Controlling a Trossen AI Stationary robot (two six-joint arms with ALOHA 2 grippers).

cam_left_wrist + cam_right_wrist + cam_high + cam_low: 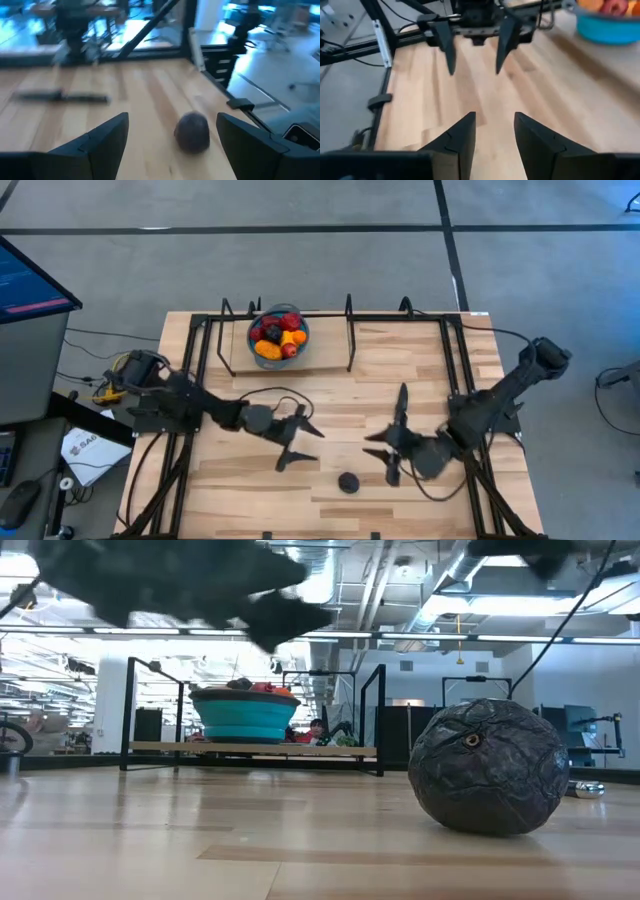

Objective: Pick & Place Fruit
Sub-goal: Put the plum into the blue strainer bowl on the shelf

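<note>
A dark purple fruit (pixel 348 481) rests alone on the wooden table near its front edge; it looks large in the low view (pixel 490 768). The blue bowl (pixel 278 337) stands at the far side with red, orange and yellow fruit (pixel 283 333) piled in it. My left gripper (pixel 300 442) hovers open to the left of the dark fruit, which shows ahead between its fingers (pixel 192 131). My right gripper (pixel 383 456) hovers open to the fruit's right and faces the left gripper (pixel 474 70). Neither touches anything.
A slim black knife (pixel 402 402) lies on the table beyond the right gripper and also shows in the left wrist view (pixel 60 96). A black metal frame (pixel 348 315) runs along the table's far and side edges. Bare wood lies between the grippers and the bowl (pixel 610 27).
</note>
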